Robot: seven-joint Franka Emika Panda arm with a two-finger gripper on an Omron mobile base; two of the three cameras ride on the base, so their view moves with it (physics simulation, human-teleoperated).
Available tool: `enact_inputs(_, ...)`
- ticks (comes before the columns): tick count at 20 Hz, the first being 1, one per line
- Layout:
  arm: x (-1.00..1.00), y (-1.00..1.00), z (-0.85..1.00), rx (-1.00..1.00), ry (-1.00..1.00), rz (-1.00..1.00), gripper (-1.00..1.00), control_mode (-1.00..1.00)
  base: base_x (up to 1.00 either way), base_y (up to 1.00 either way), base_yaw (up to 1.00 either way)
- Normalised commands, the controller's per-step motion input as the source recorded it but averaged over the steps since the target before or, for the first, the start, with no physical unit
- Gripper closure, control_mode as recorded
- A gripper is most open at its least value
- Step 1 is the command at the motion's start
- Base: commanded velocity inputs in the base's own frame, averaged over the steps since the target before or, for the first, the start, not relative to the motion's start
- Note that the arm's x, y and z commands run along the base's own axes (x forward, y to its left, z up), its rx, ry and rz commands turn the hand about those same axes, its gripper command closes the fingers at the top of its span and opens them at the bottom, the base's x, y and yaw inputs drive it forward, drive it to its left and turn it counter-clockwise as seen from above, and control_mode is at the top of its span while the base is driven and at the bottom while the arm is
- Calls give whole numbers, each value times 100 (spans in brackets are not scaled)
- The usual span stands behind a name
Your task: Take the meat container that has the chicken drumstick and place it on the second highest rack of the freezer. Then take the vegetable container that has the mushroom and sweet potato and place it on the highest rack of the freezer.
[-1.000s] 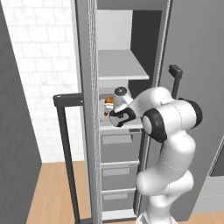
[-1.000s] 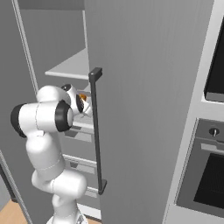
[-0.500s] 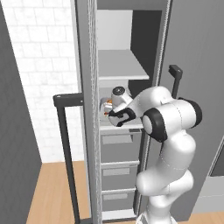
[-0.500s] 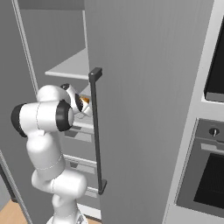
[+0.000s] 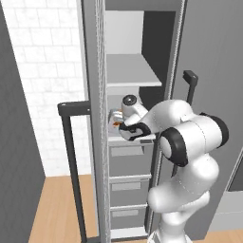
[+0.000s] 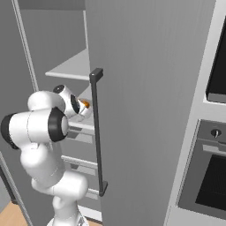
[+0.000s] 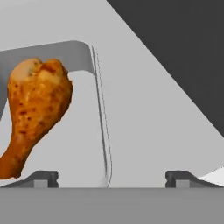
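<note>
The meat container, a pale grey tray, rests on the second highest rack of the freezer. The chicken drumstick lies in it, thin end toward me. My gripper is open, its fingertips wide apart on either side of the tray's near rim and apart from it. From the sides, the gripper reaches in over that shelf beside the drumstick. Above it is the highest rack, bare. The vegetable container, mushroom and sweet potato are out of view.
A closed door with a dark bar handle stands close on the arm's right. Grey drawers sit below the shelf. A black-framed bar stands left of the freezer. A wall oven is at far right.
The jaws have gone from shut on the meat container's rim to wide open, letting it go on the shelf. The arm has drawn back a little.
</note>
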Motion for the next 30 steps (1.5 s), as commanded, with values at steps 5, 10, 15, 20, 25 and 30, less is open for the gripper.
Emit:
enact_inputs(5, -63, -8, 55, 0, -26, 0, -100, -100, 0, 0, 0)
enact_inputs(10, -5, -20, 70, 1, -14, 0, -100, -100, 0, 0, 0)
enact_inputs(15, -42, -22, 66, 4, 1, 2, -100, -100, 0, 0, 0)
enact_inputs(20, -54, -12, 71, 1, 26, 11, -100, -100, 0, 0, 0)
enact_inputs(25, -56, 0, 45, 0, 45, 18, -100, -100, 0, 0, 0)
enact_inputs(30, -76, 6, -34, -9, 11, 22, -100, -100, 0, 0, 0)
